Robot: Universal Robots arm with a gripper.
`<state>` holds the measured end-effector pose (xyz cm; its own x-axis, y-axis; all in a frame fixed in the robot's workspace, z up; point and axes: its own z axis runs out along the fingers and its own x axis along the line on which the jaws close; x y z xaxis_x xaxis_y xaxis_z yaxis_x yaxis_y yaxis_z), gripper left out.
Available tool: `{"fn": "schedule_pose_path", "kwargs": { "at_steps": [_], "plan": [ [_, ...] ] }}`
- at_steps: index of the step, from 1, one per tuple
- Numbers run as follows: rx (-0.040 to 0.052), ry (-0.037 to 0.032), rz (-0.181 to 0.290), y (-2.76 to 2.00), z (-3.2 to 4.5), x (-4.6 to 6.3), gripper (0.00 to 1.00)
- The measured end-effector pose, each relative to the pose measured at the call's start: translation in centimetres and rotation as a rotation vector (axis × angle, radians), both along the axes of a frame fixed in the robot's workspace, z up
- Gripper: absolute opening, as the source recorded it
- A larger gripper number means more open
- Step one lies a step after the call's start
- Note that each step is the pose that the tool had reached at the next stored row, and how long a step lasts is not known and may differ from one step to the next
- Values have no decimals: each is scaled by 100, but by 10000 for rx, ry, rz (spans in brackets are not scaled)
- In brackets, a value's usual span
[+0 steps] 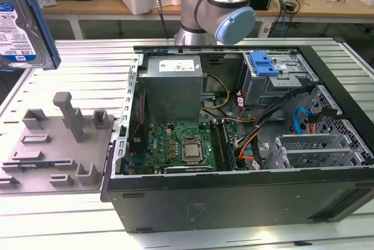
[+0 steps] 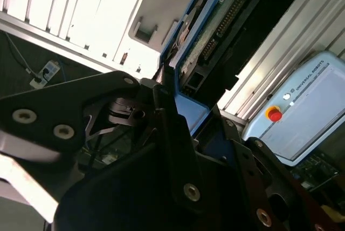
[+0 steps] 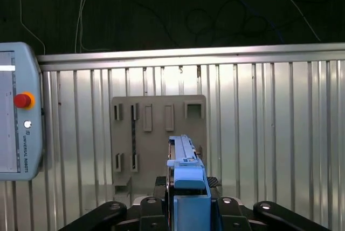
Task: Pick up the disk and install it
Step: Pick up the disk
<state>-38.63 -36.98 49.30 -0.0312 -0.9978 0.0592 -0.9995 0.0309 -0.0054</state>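
Disk (image 1: 20,25) cropped by exterior view's left edge, fingers (image 2: 175,144) clamped on it

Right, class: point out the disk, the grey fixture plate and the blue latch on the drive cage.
the disk (image 1: 17,31): exterior view, on its labelled face.
the grey fixture plate (image 1: 61,155): exterior view, on its flat base.
the blue latch (image 1: 264,63): exterior view, on its top surface.
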Motion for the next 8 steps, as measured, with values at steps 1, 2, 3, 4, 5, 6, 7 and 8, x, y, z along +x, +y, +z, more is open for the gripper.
{"fn": "schedule_pose_path", "kwargs": {
  "at_steps": [1,2,3,4,5,6,7,8],
  "plan": [
    [16,1,0,-9,0,22,37],
    [38,1,0,-21,0,52,37],
    [56,1,1,-31,0,76,37],
    [74,2,0,-42,0,102,37],
    [91,2,2,-52,0,125,37],
    [119,3,0,-69,0,166,37],
    [137,3,0,-81,0,196,37],
    [150,3,0,-92,-1,220,37]
  ]
}}
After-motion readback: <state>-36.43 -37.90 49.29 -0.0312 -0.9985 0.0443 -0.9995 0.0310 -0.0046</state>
